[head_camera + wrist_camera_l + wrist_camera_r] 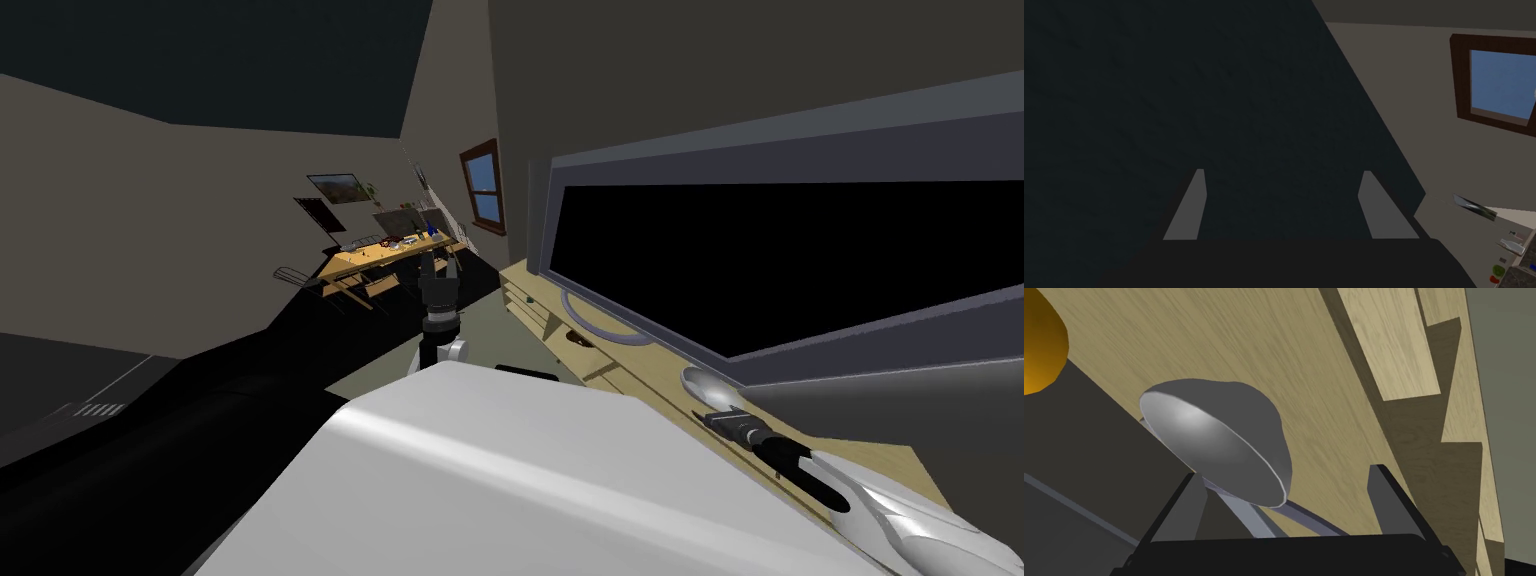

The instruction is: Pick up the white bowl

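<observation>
Bowl (1224, 438), pale grey-white, on wooden cabinet (1304, 373), just ahead of right gripper (1284, 470). Right gripper released, fingers (1184, 508) spread wide, nothing clamped between them. Bowl off-centre in the gap: near rim overlapping one fingertip, well short of the other finger. Contact between that finger and bowl: cannot tell. Bowl's smooth hollow in plain sight from the wrist camera. Dark TV (1084, 453) right beside bowl, on the side of the nearer finger. Orange round thing (1036, 343) farther out past bowl, well beyond the fingertips. Shelf slots (1419, 423) in cabinet front, on the gripper's other side.

From head camera: right arm stretched low along cabinet (640, 385), right gripper (712, 415) pointing at bowl (700, 385). Bowl just beyond the fingertips, tucked by lower edge of TV (780, 260) with big black screen.

Left gripper (441, 265) held up in mid-air ahead of the chest, well apart from bowl and cabinet. Left gripper (1283, 171) released too, blades parted, nothing gripped. Far beyond left gripper, long wooden table (390, 252) with small things on top, too small to name.
</observation>
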Tool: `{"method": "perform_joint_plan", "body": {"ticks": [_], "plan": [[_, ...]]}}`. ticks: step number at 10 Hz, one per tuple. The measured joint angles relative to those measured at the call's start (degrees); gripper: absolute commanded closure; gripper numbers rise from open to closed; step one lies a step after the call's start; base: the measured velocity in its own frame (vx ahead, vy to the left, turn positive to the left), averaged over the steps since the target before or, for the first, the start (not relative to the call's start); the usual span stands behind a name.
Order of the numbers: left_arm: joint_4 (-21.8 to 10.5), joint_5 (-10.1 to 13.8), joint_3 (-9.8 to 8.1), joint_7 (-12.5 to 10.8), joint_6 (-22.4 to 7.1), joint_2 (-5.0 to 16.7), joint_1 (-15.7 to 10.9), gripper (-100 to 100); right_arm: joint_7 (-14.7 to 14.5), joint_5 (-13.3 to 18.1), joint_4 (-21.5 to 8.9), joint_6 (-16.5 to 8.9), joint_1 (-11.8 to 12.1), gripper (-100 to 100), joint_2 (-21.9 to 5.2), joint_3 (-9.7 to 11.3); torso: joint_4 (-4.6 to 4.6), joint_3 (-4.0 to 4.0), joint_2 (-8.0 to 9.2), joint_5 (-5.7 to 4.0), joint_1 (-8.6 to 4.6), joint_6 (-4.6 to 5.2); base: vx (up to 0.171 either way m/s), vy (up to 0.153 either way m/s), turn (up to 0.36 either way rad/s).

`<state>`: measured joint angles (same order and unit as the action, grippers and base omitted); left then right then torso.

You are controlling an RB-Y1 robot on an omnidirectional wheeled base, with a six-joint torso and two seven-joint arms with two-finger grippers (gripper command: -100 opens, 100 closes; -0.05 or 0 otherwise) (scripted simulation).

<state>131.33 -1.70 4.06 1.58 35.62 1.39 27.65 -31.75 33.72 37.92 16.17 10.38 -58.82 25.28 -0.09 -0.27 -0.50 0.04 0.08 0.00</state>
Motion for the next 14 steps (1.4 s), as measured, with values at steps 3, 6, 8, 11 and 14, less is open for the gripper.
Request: {"method": "perform_joint_plan", "body": {"ticks": [3,6,8,11,14], "plan": [[0.0,0.0,0.00,0.0,0.0,0.0,0.0,0,-2.9,2.4,-2.8,-0.9,2.1,-100,1.0,1.8,-0.07,-0.22,-0.36,-0.18,-0.36,-0.12,0.176,-0.023,0.057],[0.0,0.0,0.00,0.0,0.0,0.0,0.0,0,-3.0,2.5,-2.3,-2.0,2.1,-100,1.8,2.0,0.08,0.17,0.32,-0.18,-0.50,-0.11,-0.005,-0.042,0.040],[0.0,0.0,-0.01,0.0,0.0,0.0,0.0,0,-3.2,2.6,-2.1,-3.3,2.0,100,2.6,1.9,0.10,0.24,0.42,-0.20,-0.53,-0.08,-0.007,-0.022,0.006],[0.0,0.0,0.00,0.0,0.0,0.0,0.0,0,-3.1,2.6,-2.1,-3.2,2.0,100,2.6,1.9,0.09,0.20,0.37,-0.16,-0.37,-0.09,0.000,0.000,0.000],[0.0,0.0,0.00,0.0,0.0,0.0,0.0,0,-3.1,2.5,-2.1,-3.2,2.0,100,2.6,1.9,0.09,0.20,0.37,-0.12,-0.34,-0.09,0.003,0.014,-0.017]]}}
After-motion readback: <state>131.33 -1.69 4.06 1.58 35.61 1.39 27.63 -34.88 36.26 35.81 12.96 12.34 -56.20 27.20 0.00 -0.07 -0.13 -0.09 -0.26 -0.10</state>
